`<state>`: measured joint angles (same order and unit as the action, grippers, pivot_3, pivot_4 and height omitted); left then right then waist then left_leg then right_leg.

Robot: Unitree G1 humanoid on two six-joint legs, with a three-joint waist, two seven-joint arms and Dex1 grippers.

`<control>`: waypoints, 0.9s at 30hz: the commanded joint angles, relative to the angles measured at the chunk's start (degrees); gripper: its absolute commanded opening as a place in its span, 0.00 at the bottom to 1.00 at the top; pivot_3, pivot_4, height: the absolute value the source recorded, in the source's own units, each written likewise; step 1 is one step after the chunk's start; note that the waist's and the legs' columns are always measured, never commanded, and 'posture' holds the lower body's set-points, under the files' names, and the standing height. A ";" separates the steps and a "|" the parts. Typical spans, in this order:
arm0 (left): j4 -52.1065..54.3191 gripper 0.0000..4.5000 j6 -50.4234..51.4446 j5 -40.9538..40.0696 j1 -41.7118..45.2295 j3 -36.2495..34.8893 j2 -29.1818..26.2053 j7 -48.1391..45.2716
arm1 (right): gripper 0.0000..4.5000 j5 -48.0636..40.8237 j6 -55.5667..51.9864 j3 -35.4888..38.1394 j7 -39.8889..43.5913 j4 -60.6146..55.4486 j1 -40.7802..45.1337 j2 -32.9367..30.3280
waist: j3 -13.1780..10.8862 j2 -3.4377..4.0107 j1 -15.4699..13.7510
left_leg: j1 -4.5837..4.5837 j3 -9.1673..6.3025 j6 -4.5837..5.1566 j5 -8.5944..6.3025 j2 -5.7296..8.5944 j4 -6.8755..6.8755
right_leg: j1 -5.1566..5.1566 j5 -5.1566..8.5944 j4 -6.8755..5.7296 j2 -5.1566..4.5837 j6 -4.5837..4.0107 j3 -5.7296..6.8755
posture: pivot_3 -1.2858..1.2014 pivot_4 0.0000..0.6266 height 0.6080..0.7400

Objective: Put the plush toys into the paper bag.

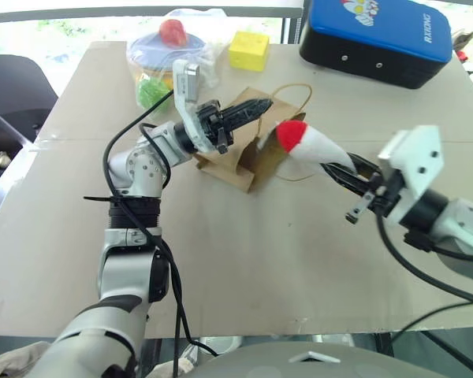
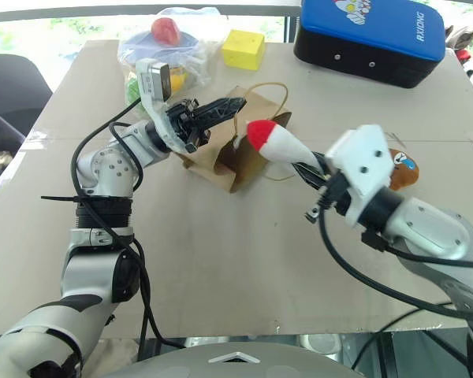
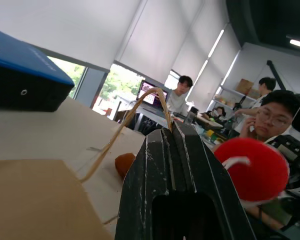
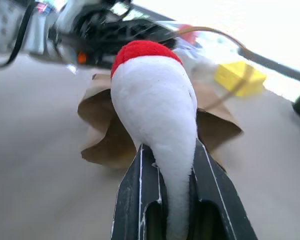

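Right gripper (image 4: 167, 165) clamping the white chick (image 4: 155, 100), holding it just beside the paper bag's (image 1: 240, 161) open mouth, left gripper (image 1: 256, 109) pinching the bag's handle (image 3: 135, 112) with fingers together, brown toy (image 2: 400, 169) lying well right of the bag

light: bright daylight from far windows; glare: blown-out panes | shadows: soft | blur: right wrist background

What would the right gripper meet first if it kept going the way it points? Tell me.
Probably the open mouth of the paper bag. The right gripper, shut on the white chick, aims the toy's red top at it; the left gripper holds the bag's handle. Depth is uncertain.
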<state>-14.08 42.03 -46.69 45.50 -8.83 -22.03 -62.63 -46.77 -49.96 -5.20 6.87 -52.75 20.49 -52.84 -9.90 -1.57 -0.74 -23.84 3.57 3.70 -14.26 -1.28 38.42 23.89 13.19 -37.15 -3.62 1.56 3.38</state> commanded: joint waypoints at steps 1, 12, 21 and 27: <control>2.62 0.00 5.02 -5.42 2.05 -2.55 0.56 1.05 | 0.01 21.10 5.26 -15.93 8.89 9.23 5.18 -5.70 | 0.00 0.00 -0.21 | -0.05 -0.01 0.00 0.00 0.01 -0.01 | 0.01 0.00 0.07 -0.02 0.00 0.02 | 0.52 0.24 1.00; 7.10 0.00 8.22 -8.63 -0.83 -4.38 0.08 2.99 | 0.01 31.14 13.53 -17.85 23.70 22.62 15.16 3.73 | -0.01 0.00 0.06 | -0.17 0.06 -0.07 0.02 0.07 0.00 | 0.03 0.03 0.22 -0.08 0.14 -0.01 | 0.52 0.24 1.00; 11.27 0.00 9.07 -11.20 -3.79 -4.64 3.57 6.75 | 0.46 47.30 27.50 -26.25 26.40 44.05 24.21 20.50 | -0.02 0.02 0.16 | -0.08 0.06 -0.11 0.05 0.10 0.08 | -0.02 0.01 0.00 -0.10 0.13 -0.01 | 0.52 0.24 1.00; 11.29 0.00 7.21 -10.19 -5.42 -5.03 3.22 7.53 | 0.78 40.81 19.53 -14.96 32.14 26.75 13.55 13.96 | -0.02 0.03 -0.24 | -0.18 -0.12 -0.11 0.04 0.30 0.04 | -0.07 -0.01 0.11 -0.39 0.16 0.16 | 0.52 0.24 1.00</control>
<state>-4.74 50.52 -56.30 39.95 -13.34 -18.67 -54.99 -3.36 -27.70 -25.47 37.61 -18.72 35.65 -37.28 -9.92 -1.54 -0.98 -24.04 3.45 3.60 -14.22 -0.97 38.46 23.80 13.17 -36.99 -4.04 1.74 3.56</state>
